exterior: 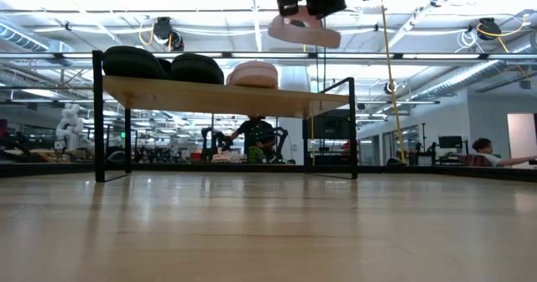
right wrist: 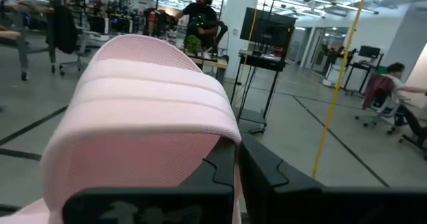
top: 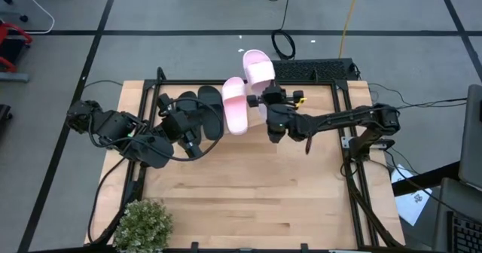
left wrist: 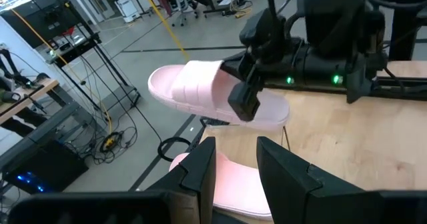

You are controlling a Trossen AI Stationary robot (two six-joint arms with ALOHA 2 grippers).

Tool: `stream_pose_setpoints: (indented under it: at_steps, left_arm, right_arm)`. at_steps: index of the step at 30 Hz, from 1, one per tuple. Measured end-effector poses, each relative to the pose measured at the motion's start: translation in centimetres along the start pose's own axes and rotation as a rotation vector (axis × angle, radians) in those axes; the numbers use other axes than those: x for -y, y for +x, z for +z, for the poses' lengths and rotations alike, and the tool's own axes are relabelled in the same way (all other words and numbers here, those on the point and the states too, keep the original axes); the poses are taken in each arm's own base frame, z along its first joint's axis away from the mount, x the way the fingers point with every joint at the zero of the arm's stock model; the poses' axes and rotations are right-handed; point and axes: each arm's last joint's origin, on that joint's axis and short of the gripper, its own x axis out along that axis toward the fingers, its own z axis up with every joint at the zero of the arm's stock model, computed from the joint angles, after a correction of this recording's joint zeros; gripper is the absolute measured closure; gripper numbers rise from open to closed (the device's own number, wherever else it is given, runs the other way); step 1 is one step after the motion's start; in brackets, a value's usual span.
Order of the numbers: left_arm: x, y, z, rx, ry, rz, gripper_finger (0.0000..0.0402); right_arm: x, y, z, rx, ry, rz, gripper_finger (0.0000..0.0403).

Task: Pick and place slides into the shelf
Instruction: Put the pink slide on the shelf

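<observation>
The shelf (exterior: 226, 97) stands at the table's far side. On its plank top lie two black slides (exterior: 132, 62) (exterior: 195, 66) and one pink slide (top: 236, 106), soles down. A second pink slide (top: 257, 66) hangs in the air above the shelf's right end, with my right gripper (top: 265, 96) shut on it. My left gripper (left wrist: 237, 171) is open over the shelf, next to the pink slide lying there (left wrist: 230, 184). It points toward the held slide (left wrist: 200, 91), and I cannot tell whether it touches anything. My right gripper pinches the held pink slide at the side of its wide strap (right wrist: 230, 154), close to the sole. One finger (left wrist: 243, 99) shows on the outside. The fingers point about level toward the table's far side. The slide is lifted clear above the shelf, sole down and slightly tilted (exterior: 304, 30).
A potted plant (top: 143, 223) stands at the table's near left corner. Black frame rails (top: 346, 132) run along the table's sides, and cables and a black computer case lie beyond the far edge. The wooden tabletop (top: 248, 193) in front of the shelf is bare. People sit in the room behind (exterior: 256, 135).
</observation>
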Motion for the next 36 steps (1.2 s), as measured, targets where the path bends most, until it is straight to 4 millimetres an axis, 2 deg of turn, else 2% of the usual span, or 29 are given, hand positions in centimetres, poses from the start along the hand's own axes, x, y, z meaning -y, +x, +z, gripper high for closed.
stream_pose_setpoints:
  at_steps: [9,16,22,31,36]
  left_arm:
    - [0.0,0.0,0.0,-0.002,-0.001,-0.007,0.0289]
    - [0.0,0.0,0.0,-0.003,0.0,-0.009,0.0289]
    - [0.0,0.0,0.0,-0.004,0.001,-0.009,0.0289]
    - [0.0,0.0,0.0,-0.004,0.002,-0.009,0.0289]
    - [0.0,0.0,0.0,-0.004,0.001,-0.01,0.0289]
  right_arm:
    - [-1.9,1.6,-2.6,-0.008,-0.086,-0.038,0.0403]
    - [-2.6,2.3,-3.8,-0.014,-0.138,-0.058,0.0403]
    - [-2.6,2.8,-4.1,-0.018,-0.169,-0.071,0.0403]
    - [-2.3,2.7,-6.0,-0.017,-0.148,-0.065,0.0403]
    - [-2.5,2.8,-6.1,-0.012,-0.115,-0.013,0.0403]
